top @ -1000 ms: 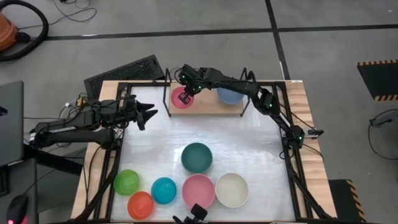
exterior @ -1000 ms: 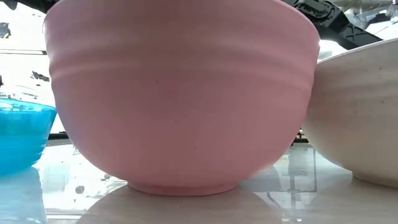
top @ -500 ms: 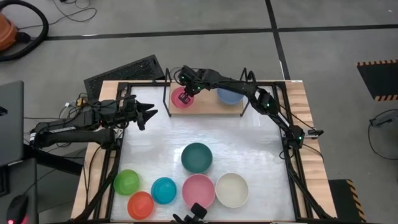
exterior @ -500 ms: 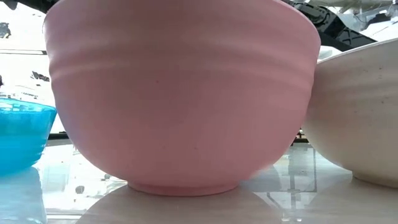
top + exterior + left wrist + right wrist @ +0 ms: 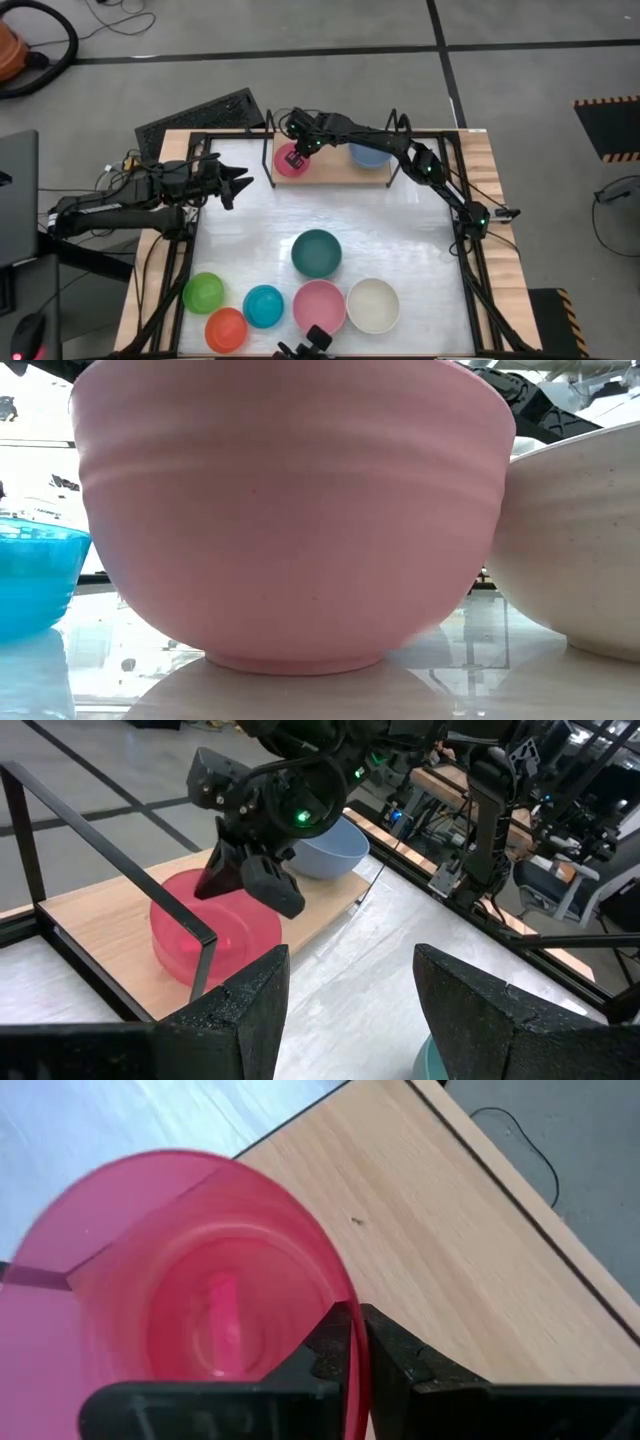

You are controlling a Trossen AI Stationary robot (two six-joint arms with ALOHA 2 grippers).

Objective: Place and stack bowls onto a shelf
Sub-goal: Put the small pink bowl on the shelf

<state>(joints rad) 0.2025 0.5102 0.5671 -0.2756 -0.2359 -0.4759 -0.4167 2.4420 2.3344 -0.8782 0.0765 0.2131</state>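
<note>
The right gripper (image 5: 300, 152) sits at the upper middle of the high view, over the left end of the shelf (image 5: 335, 172), its fingers (image 5: 390, 1360) pinching the rim of the magenta bowl (image 5: 291, 159). In the right wrist view one finger lies inside that rim and the other outside, with the bowl's wall between them. The bowl's base rests on the wood board, beside the left wire upright (image 5: 120, 860). The grey-blue bowl (image 5: 369, 153) stands on the shelf's right part, apart from the magenta one

The left gripper (image 5: 240, 182) hovers at the left of the high view, over the counter (image 5: 400, 240) edge and short of the shelf, its fingers (image 5: 250, 1010) spread and holding nothing

On the counter below, the teal bowl (image 5: 316, 252) stands alone near the middle. Along the bottom run the green bowl (image 5: 204, 293), orange bowl (image 5: 226, 330), cyan bowl (image 5: 264, 306), pink bowl (image 5: 319, 307) and cream bowl (image 5: 373, 305), the last two side by side and filling the low view
</note>
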